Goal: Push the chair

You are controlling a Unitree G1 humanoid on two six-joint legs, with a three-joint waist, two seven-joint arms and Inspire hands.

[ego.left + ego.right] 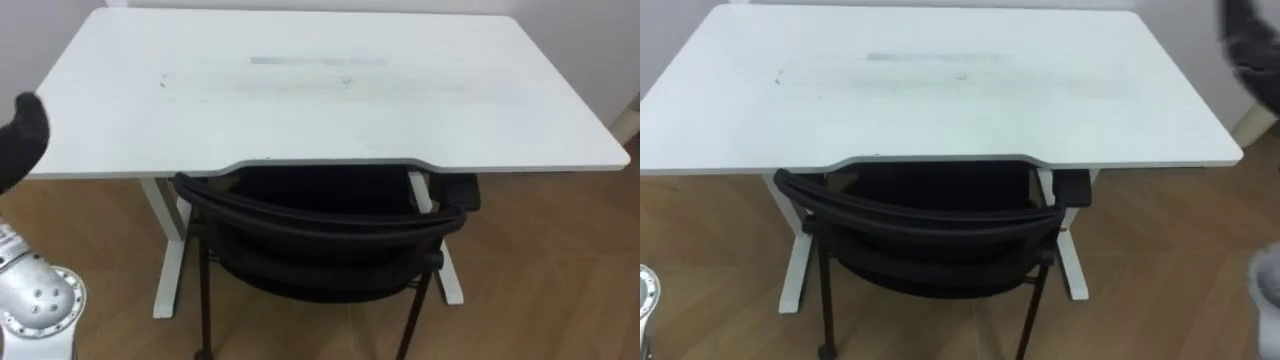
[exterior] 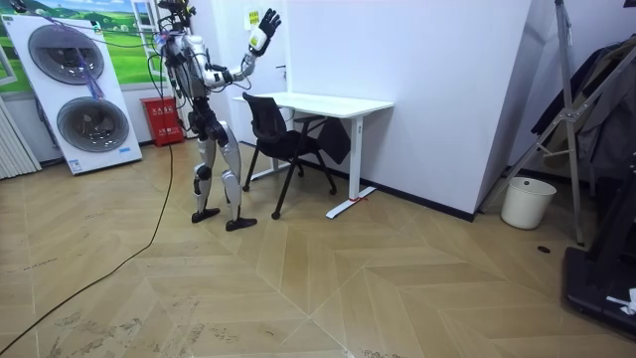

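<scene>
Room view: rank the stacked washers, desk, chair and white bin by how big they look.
Largest to smallest: stacked washers, desk, chair (about the desk's height, but narrower), white bin. Their differing distances from the camera make true sizes unsure.

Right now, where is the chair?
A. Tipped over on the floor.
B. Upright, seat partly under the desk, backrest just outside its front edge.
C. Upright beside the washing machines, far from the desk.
B: the chair stands upright, its seat running under the front edge of the desk.
</scene>
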